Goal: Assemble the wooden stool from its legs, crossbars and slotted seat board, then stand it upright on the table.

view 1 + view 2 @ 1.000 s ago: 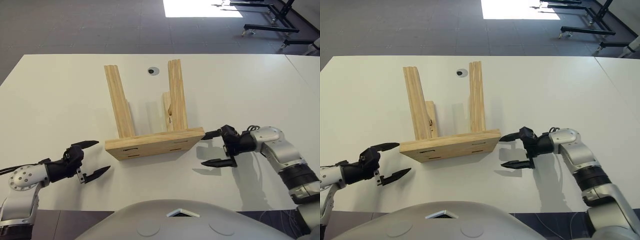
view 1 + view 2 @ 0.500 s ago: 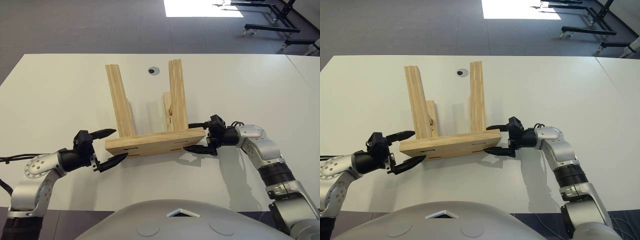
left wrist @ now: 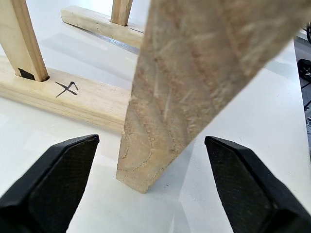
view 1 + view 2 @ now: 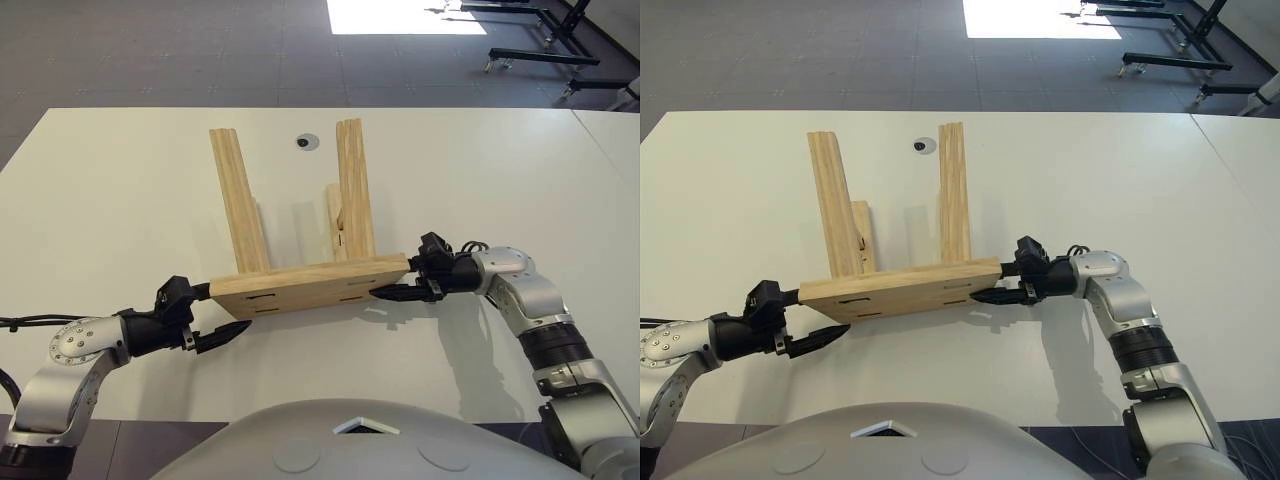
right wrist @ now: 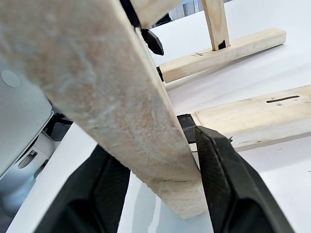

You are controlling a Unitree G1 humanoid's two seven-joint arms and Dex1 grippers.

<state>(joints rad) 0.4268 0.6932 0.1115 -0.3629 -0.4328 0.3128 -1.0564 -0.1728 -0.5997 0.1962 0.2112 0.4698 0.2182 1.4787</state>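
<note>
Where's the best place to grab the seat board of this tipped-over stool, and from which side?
Take the seat board by its two short ends, coming in sideways from left and right. It stands on its long edge with the legs lying flat beyond it, so both ends are free. The left gripper straddles one end, open; the right gripper clamps the other.

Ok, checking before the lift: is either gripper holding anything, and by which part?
The right gripper clamps the pale wooden slotted seat board by its right end. The left gripper only straddles the left end, open.
</note>
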